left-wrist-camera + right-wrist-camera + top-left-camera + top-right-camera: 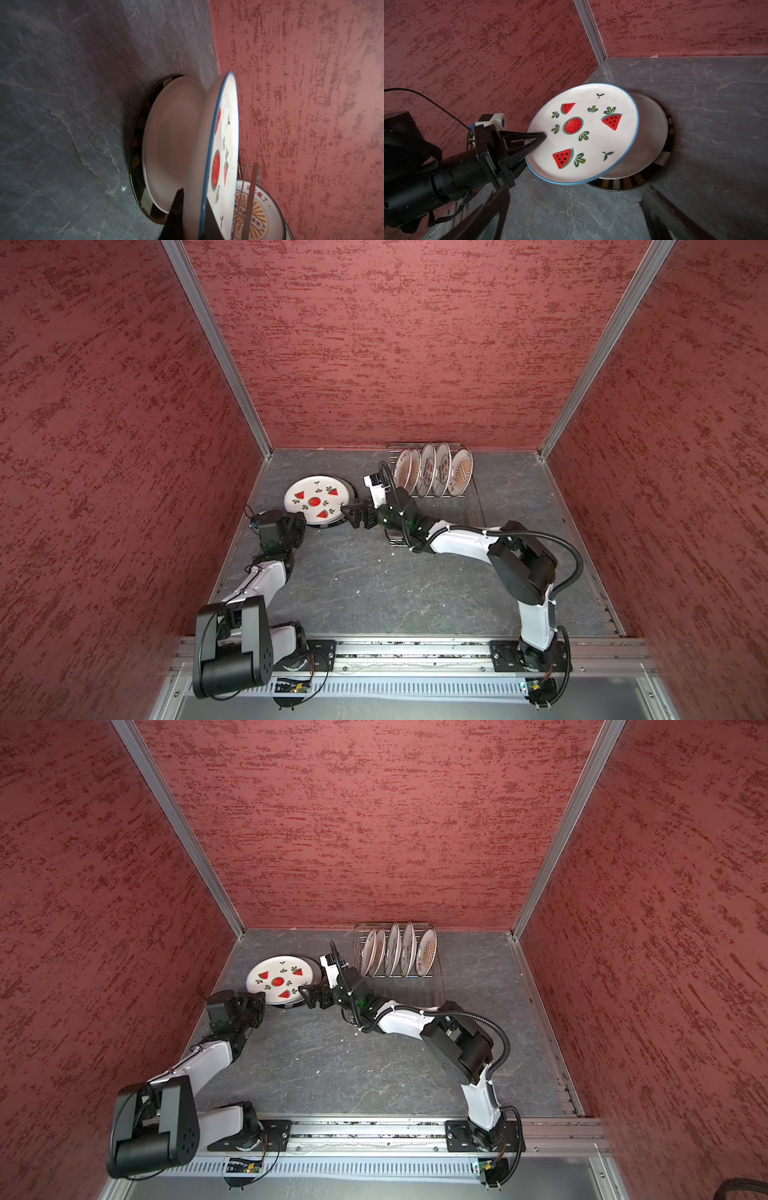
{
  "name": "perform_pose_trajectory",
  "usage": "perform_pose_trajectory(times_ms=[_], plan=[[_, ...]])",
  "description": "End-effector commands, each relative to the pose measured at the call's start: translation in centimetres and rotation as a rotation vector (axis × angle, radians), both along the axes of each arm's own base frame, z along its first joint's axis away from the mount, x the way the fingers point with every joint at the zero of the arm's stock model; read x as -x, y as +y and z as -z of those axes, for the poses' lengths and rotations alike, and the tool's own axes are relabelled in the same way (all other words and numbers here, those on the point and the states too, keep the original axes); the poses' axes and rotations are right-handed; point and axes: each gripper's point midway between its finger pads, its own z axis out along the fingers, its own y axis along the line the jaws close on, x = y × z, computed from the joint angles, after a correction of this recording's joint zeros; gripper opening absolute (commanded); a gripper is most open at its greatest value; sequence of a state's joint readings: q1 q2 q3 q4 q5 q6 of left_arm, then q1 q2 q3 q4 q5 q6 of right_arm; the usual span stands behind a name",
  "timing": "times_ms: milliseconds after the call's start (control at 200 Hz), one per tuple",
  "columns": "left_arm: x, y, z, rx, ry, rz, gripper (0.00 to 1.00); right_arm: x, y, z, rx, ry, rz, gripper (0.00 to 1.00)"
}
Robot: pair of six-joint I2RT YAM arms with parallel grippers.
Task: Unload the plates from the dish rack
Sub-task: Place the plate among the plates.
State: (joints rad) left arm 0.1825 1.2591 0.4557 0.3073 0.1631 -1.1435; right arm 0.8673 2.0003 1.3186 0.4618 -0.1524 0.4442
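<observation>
The white watermelon-printed plate (314,501) (587,133) hangs tilted over a stack at the back left. My left gripper (535,143) (195,216) is shut on its near rim, one finger on top and one beneath. The stack is a plain white plate (648,145) lying on a dark, stripe-rimmed plate (623,185). My right gripper (352,519) (575,218) stands open just right of the watermelon plate, with nothing between its fingers. The wire dish rack (390,456) (357,944) at the back holds several upright plates, an orange-sunburst one (461,472) (251,216) nearest the right.
Red textured walls close in the dark slate table (395,585) on three sides. The stack lies near the left wall's corner post (593,37). A metal rail (415,649) with both arm bases runs along the front edge.
</observation>
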Motion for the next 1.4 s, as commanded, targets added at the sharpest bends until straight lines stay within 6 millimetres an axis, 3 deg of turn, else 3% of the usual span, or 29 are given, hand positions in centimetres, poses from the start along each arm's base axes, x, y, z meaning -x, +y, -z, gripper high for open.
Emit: perform_pose_trajectory(times_ms=[0,411,441,631,762,992,1318,1398], plan=[[-3.0,0.5,-4.8,-0.064,-0.169,-0.008,0.00,-0.3,0.7,-0.5,0.001,-0.010,-0.005,0.99],[-5.1,1.1,-1.8,-0.068,-0.091,-0.011,0.00,-0.6,1.2,0.6,0.016,-0.003,-0.012,0.99],[-5.6,1.2,-2.4,-0.071,-0.121,-0.010,0.00,-0.7,1.3,0.7,0.018,-0.002,-0.013,0.99],[-6.3,0.9,-1.6,-0.068,-0.104,0.005,0.00,-0.7,1.5,1.0,0.028,0.000,-0.016,0.99],[-6.3,1.0,-0.9,-0.067,-0.087,0.005,0.14,-0.9,1.4,1.3,0.037,-0.002,-0.008,0.99],[-6.0,0.4,-0.2,-0.096,-0.062,0.037,0.22,-1.0,1.5,1.6,0.049,0.004,-0.007,0.99],[-5.2,0.5,1.3,-0.115,0.015,0.036,0.26,-1.1,1.7,1.7,0.054,0.010,-0.010,0.99],[-5.3,0.5,1.6,-0.117,0.027,0.039,0.32,-1.2,1.8,2.0,0.060,0.016,-0.010,0.99]])
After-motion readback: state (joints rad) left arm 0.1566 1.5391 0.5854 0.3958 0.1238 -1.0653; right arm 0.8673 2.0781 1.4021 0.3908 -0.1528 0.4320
